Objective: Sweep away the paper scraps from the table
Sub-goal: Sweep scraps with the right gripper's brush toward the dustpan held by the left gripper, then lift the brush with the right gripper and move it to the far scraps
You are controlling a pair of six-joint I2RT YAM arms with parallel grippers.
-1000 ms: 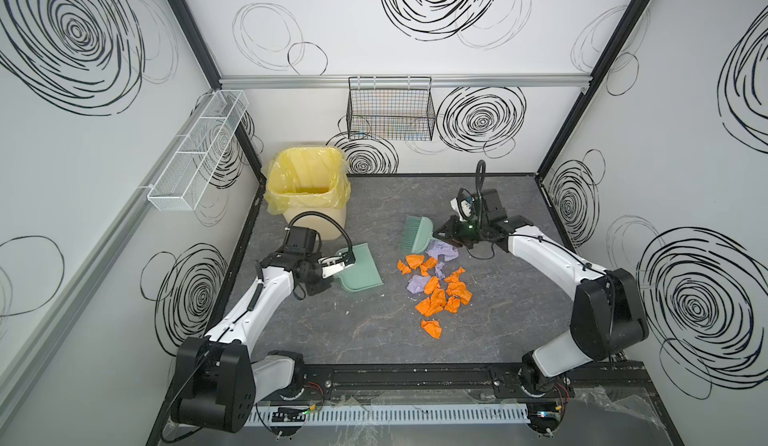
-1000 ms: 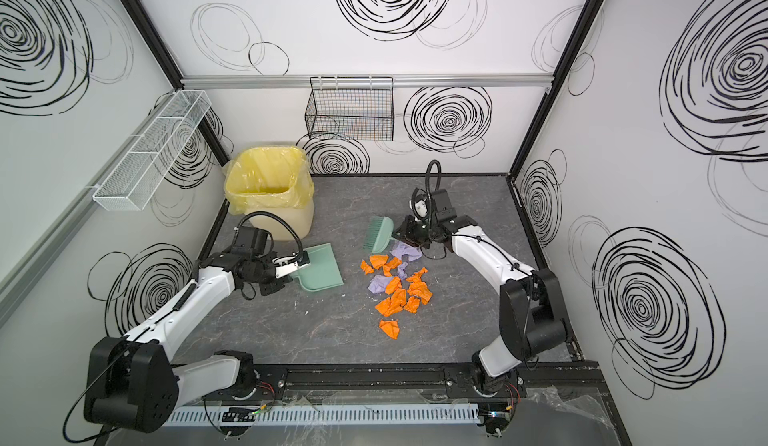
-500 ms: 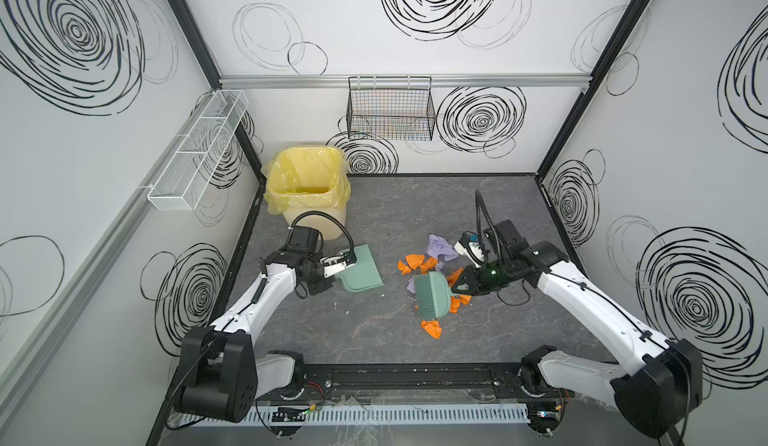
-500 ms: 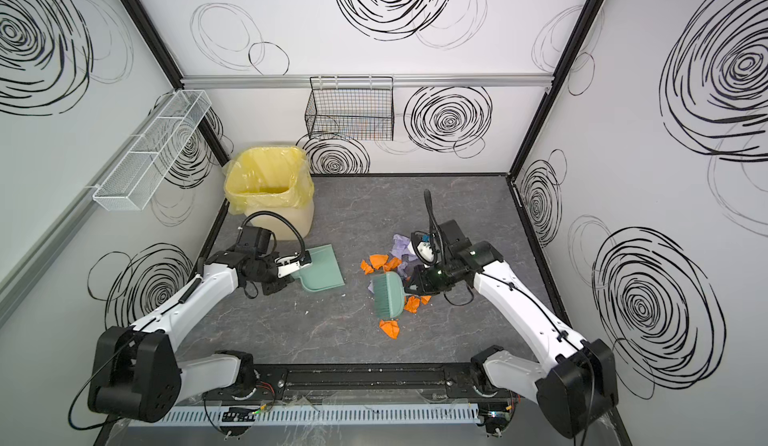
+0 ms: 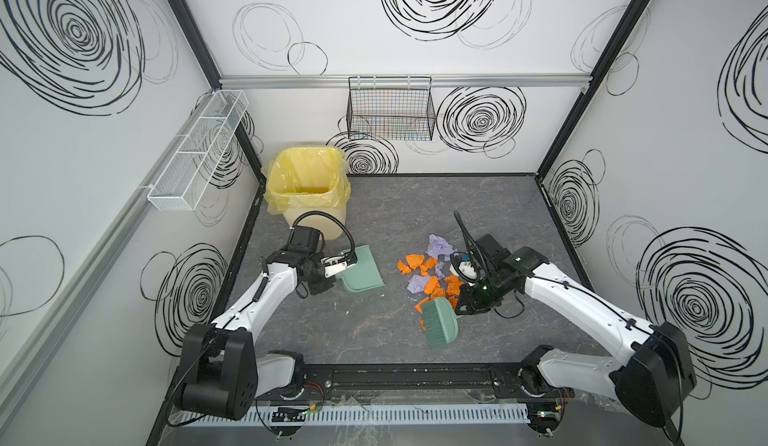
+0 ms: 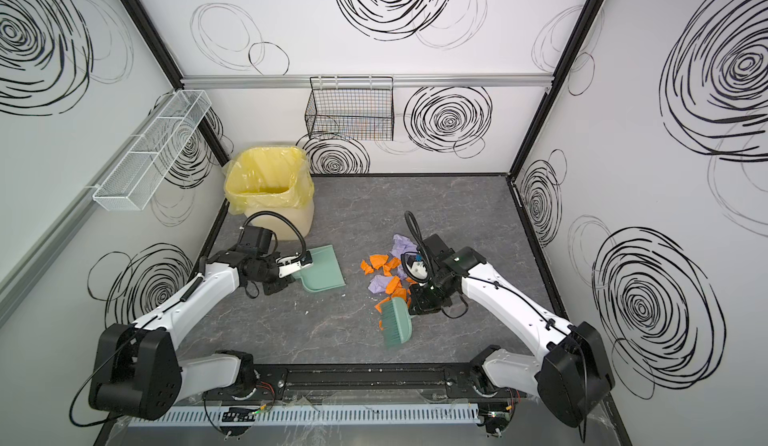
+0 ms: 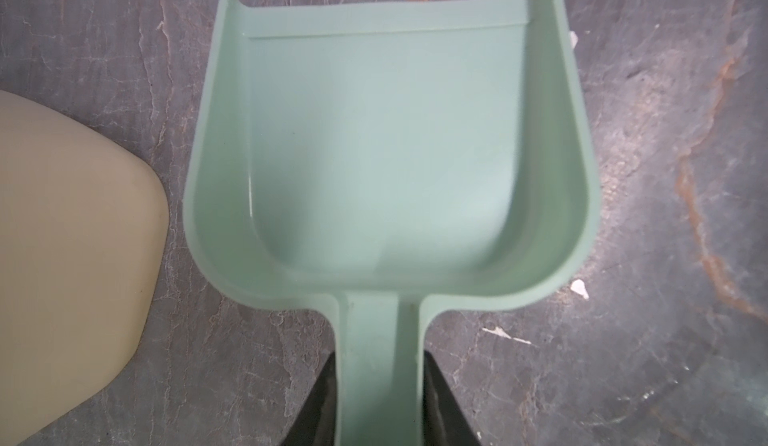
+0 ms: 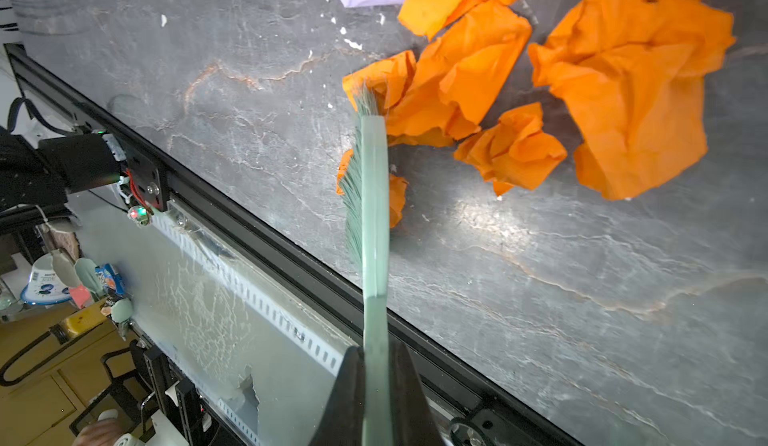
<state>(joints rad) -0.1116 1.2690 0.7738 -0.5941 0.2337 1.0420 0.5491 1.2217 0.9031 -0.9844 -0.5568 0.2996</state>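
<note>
The right gripper holds the brush against the orange and lilac paper scraps; the left gripper holds the dustpan apart from them.

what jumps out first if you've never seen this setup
The bright orange and lilac crumpled paper scraps heaped right of centre on the dark grey marbled table. At their near edge the right gripper holds a pale green brush; left of centre the left gripper holds an empty green dustpan.
</note>
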